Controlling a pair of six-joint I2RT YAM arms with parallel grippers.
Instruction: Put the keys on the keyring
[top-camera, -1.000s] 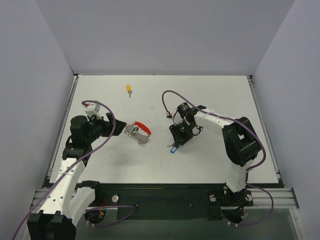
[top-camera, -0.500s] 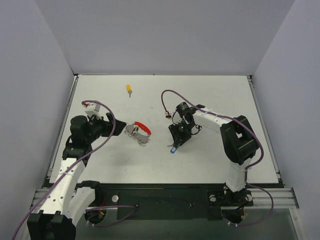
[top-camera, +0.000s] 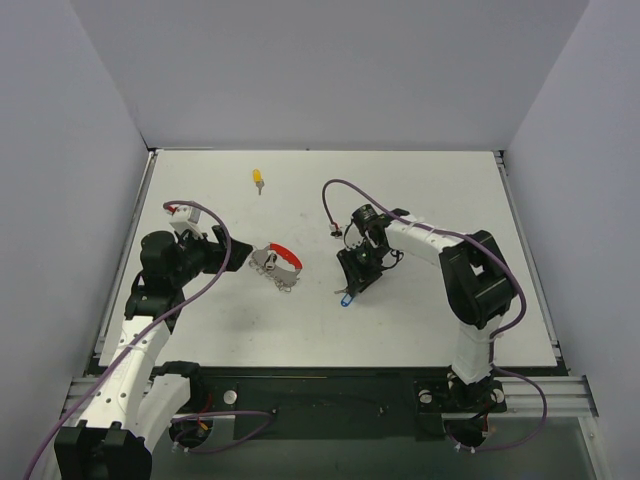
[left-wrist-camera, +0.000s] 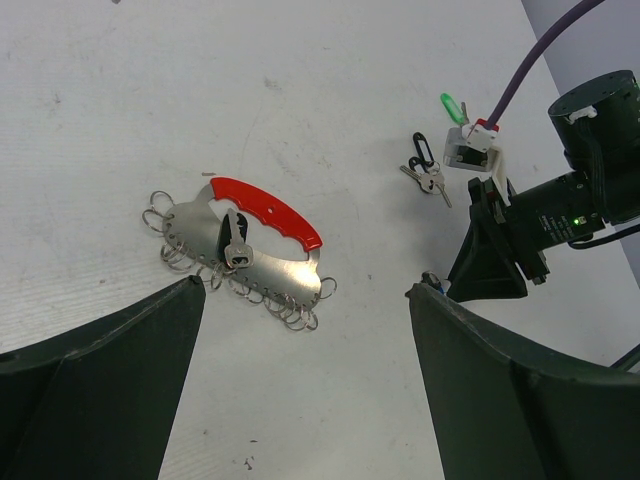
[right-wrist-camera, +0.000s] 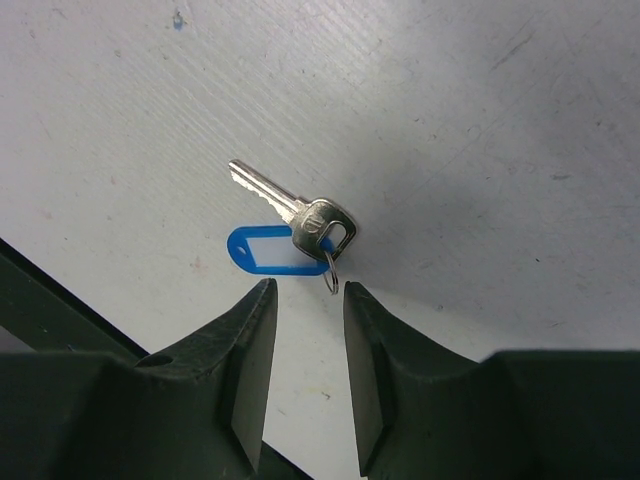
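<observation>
- Currently no coloured key is on the keyring (left-wrist-camera: 245, 250); it lies on the counter (top-camera: 430, 190) ahead of the left end effector (left-wrist-camera: 305, 300), whose jaws are wide open and empty.
- Blue key (right-wrist-camera: 290, 235) lies flat just beyond the right end effector (right-wrist-camera: 306, 295); its jaws are narrowly apart, gripping nothing.
- Green key (left-wrist-camera: 450, 105), black key (left-wrist-camera: 422, 160) and yellow key (top-camera: 258, 179) lie loose.
- The silver piece on the keyring is a key.

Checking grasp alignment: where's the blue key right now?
In the top view the blue key lies on the table, right of the keyring; the right wrist view shows it just beyond the right gripper, not between its jaws.
</observation>
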